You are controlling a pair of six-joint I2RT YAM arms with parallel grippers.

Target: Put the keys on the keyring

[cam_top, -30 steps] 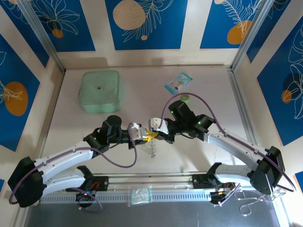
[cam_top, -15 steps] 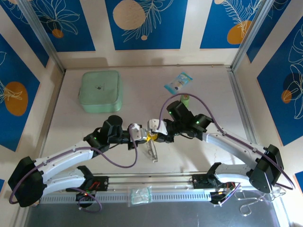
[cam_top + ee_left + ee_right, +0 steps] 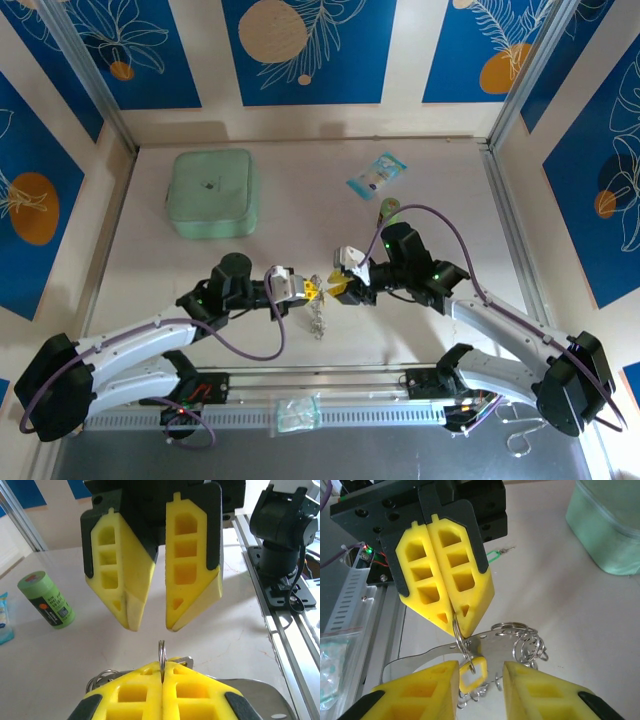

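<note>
While pinching the small ring [image 3: 161, 652] edge-on in the left gripper [image 3: 457, 624], with both fingers closed tight on the wire, hold that clamp firm and avoid any wrist roll. Note the right gripper [image 3: 151, 624]: fingers apart, nothing gripped, tip to tip with the left one and just right of it, above the middle of the table [image 3: 450, 240]. Note the yellow key [image 3: 471, 672] hanging in the gap between those open fingers, right against the small ring. Cannot tell whether already threaded or merely resting there, so check that first. Note the rest of the keyring [image 3: 318, 318] dangling below both grippers, with loose rings bunched.

If not threaded: close squarely on the yellow head, not the shank. Then feed the hole along the ring's split, in line with the wire, never across it. Go slow; expect thin wire to twist out of a flat pinch under side load. Steer clear of the dangling rings to avoid a snag.

Leave the green key [image 3: 496, 555] for after: flat on the table to the left, past the left gripper, well apart from the ring. Expect a fiddly low pick there; approach steeply, opening only slightly wider than the head.
</note>
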